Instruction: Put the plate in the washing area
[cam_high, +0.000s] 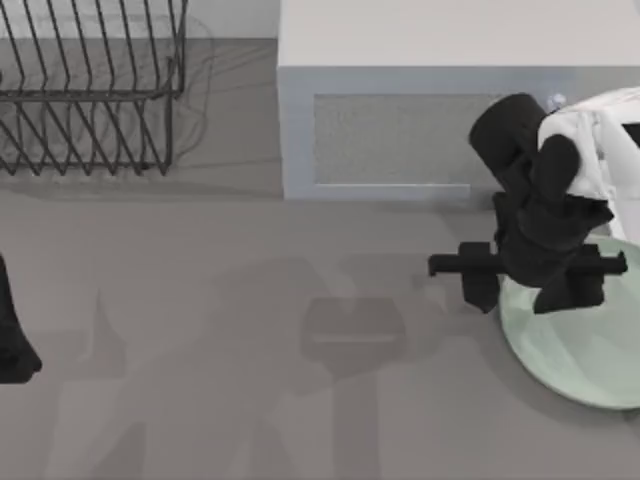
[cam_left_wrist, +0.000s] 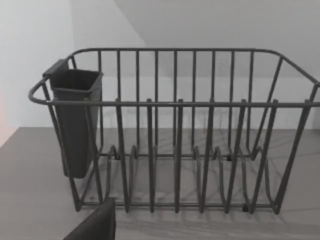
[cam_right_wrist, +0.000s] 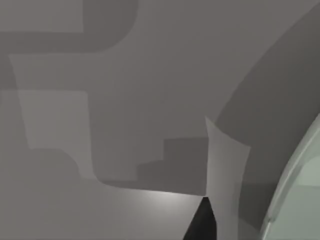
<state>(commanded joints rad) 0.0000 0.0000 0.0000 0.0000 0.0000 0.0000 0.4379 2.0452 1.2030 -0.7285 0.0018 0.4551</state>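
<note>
The right gripper (cam_high: 520, 290) hangs over the left rim of the plate (cam_high: 590, 350), pointing down at the worktop (cam_high: 250, 330). One dark fingertip (cam_right_wrist: 202, 222) shows in the right wrist view, just beside the plate's pale green edge (cam_right_wrist: 295, 200) and apart from it; how far the jaws stand open cannot be told, and nothing is seen held between them. The plate lies flat on the worktop at the right side, in front of the grey-white microwave (cam_high: 400, 130). The left gripper (cam_high: 12, 340) is parked at the left edge of the worktop, facing the black wire dish rack (cam_left_wrist: 175, 135), which stands at the rear left.
</note>
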